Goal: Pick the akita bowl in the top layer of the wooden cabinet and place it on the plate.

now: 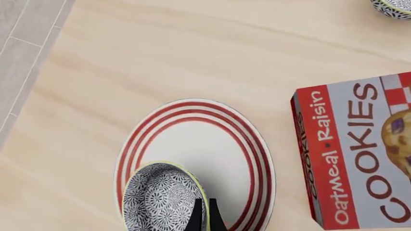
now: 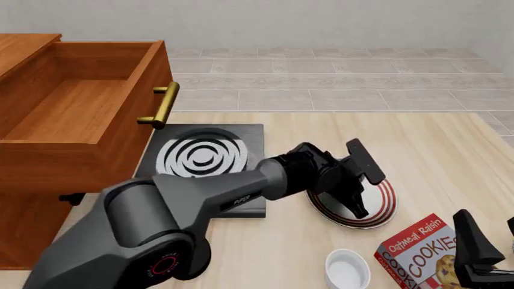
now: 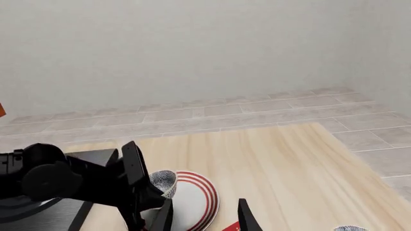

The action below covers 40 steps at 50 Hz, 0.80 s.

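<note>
The akita bowl (image 1: 163,199), speckled dark blue and white with a pale rim, sits over the plate (image 1: 224,144), its rim pinched by the left gripper (image 1: 205,214). The top layer (image 2: 72,105) of the wooden cabinet (image 2: 32,198) is pulled open, nothing visible inside. Right gripper (image 3: 204,214) is spread, holding nothing, above the bench (image 2: 449,144).

Table (image 2: 434,144): pale wood-grain surface. Far left: wooden cabinet (image 2: 48,198), top layer (image 2: 80,108) pulled open. Just right of the cabinet: black square stove (image 2: 204,158). Centre-right: plate (image 2: 384,205), red-ringed. Near right: cookie box (image 2: 418,253), lying flat. Left of the box, at the near edge: plain white bowl (image 2: 347,270).
</note>
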Each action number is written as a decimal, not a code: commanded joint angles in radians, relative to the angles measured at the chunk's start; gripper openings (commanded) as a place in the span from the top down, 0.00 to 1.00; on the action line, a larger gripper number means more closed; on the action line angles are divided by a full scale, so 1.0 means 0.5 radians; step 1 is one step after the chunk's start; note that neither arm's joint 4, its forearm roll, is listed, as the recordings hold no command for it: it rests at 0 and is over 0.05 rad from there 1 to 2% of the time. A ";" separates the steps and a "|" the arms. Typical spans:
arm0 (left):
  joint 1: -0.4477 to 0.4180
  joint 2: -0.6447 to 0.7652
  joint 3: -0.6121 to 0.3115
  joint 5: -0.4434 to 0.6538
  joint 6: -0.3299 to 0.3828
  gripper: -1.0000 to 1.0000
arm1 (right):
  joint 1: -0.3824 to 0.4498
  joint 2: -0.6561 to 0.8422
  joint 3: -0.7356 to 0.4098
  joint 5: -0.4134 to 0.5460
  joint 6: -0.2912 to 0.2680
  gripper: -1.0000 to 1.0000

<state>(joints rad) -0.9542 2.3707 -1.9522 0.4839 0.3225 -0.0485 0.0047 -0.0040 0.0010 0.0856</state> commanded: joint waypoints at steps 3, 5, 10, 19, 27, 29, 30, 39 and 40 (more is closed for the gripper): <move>-0.006 0.018 -0.031 0.019 -0.037 1.00 | -0.003 0.004 0.001 -0.003 0.005 0.00; -0.006 0.020 -0.031 0.019 -0.039 1.00 | -0.003 0.007 0.001 -0.006 0.005 0.00; -0.009 0.026 -0.026 0.018 -0.052 1.00 | -0.004 0.011 0.001 -0.011 0.005 0.00; -0.020 0.048 -0.058 0.035 -0.068 1.00 | -0.004 0.023 0.001 -0.022 0.006 0.00; -0.056 0.101 -0.152 0.111 -0.130 1.00 | -0.004 0.032 0.002 -0.032 0.006 0.00; -0.056 0.104 -0.159 0.120 -0.126 0.00 | -0.004 0.035 0.002 -0.035 0.006 0.00; -0.087 0.107 -0.175 0.127 -0.133 0.00 | -0.004 0.031 0.002 -0.032 0.005 0.00; -0.077 0.112 -0.193 0.153 -0.153 0.00 | -0.003 0.035 0.002 -0.035 0.001 0.00; -0.077 0.113 -0.195 0.154 -0.153 0.00 | -0.003 0.035 0.002 -0.035 0.001 0.00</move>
<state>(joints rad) -0.9830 2.4181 -2.0237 0.5391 0.2615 -0.0502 0.0202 -0.0030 -0.0145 0.0875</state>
